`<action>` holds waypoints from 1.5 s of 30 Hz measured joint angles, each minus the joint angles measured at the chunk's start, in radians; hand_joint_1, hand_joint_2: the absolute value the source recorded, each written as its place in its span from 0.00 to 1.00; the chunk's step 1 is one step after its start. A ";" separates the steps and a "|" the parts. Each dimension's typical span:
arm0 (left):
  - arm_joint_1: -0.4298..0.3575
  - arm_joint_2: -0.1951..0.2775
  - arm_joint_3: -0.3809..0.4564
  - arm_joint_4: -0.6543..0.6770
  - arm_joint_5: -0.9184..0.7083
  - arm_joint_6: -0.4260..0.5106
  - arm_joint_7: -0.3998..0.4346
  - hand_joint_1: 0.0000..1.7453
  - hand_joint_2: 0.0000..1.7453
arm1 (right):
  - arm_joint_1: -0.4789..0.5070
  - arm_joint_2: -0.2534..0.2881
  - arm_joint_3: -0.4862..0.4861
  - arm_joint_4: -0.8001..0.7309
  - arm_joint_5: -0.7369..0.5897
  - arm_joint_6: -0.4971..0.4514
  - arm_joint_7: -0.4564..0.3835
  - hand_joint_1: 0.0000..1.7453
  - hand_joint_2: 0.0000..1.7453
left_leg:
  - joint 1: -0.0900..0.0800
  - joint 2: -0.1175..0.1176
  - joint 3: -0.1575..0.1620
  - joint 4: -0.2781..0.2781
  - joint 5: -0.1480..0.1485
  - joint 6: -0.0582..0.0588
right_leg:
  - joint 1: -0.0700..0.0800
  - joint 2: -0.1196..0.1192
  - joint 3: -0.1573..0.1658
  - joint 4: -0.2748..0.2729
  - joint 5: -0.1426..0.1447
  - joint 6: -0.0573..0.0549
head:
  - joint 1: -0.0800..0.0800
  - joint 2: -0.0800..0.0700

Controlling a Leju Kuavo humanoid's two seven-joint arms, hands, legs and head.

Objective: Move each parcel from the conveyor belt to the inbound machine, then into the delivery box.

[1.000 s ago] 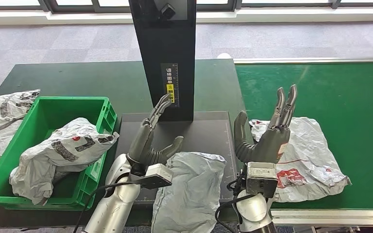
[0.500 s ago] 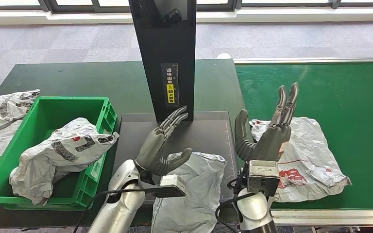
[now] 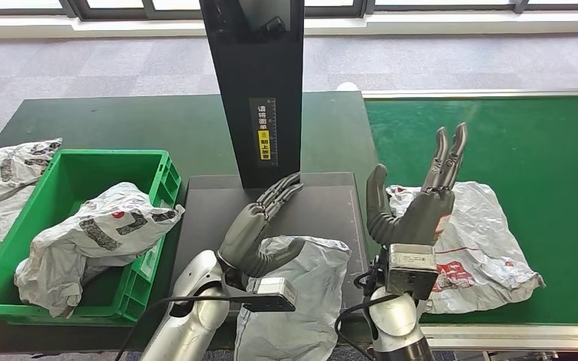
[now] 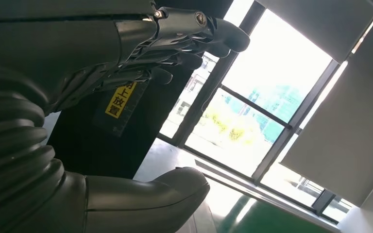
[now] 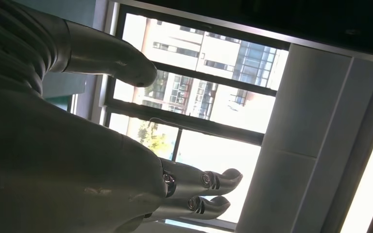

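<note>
— What's lying under the left hand's fingers?
— A parcel, sitting on the inbound machine.
— And by the right fingers?
— Another parcel is lying behind them on the conveyor belt.

Ahead of me, across the top of my view, a grey carpet runs wall to wall, marked in faint squares. Along the very top edge sits a pale sill under dark window frames, with daylight coming in over it.

From my left wrist I see a tall window in the centre and right of the picture, split by dark bars, very bright, with green trees blurred beyond the glass. Grey blinds hang at the upper right.

From my right wrist, another window in the middle shows buildings outside. A grey panel stands to its right.
</note>
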 joint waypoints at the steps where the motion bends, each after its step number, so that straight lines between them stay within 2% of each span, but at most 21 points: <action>1: -0.001 0.000 -0.005 0.005 -0.004 -0.003 0.000 0.00 1.00 | -0.001 0.000 0.000 0.000 -0.001 0.001 0.000 0.00 1.00 | 0.000 0.000 0.000 0.000 0.000 0.000 | 0.000 0.000 0.000 0.000 0.000 0.000 | 0.000 0.000; 6: -0.009 0.000 -0.030 0.043 -0.009 -0.025 -0.004 0.00 1.00 | -0.004 0.000 0.000 0.000 -0.004 0.007 0.000 0.00 1.00 | 0.000 0.000 0.000 0.000 0.000 0.000 | 0.000 0.000 0.000 0.000 0.000 0.000 | 0.000 0.000; 15: -0.021 -0.001 -0.055 0.156 0.050 -0.085 -0.060 0.00 1.00 | -0.012 0.000 0.000 0.001 -0.013 0.015 0.000 0.00 1.00 | 0.000 0.000 0.000 0.000 0.000 0.000 | 0.000 0.000 0.000 0.000 0.000 0.000 | 0.000 0.000; 28: -0.035 -0.004 -0.058 0.293 0.042 -0.086 -0.065 0.00 1.00 | -0.016 0.000 0.000 0.010 -0.020 0.019 0.000 0.00 1.00 | 0.000 0.000 0.000 0.000 0.000 0.000 | 0.000 0.000 0.000 0.000 0.000 0.000 | 0.000 0.000; 38: -0.041 -0.006 -0.063 0.332 -0.027 -0.042 0.014 0.00 1.00 | -0.025 0.000 0.000 0.022 -0.023 0.022 0.000 0.00 1.00 | 0.000 0.000 0.000 0.000 0.000 0.000 | 0.000 0.000 0.000 0.000 0.000 0.000 | 0.000 0.000; 45: -0.043 -0.007 -0.065 0.351 -0.031 -0.037 0.022 0.00 1.00 | -0.028 0.000 0.000 0.028 -0.023 0.022 0.000 0.00 1.00 | 0.000 0.000 0.000 0.000 0.000 0.000 | 0.000 0.000 0.000 0.000 0.000 0.000 | 0.000 0.000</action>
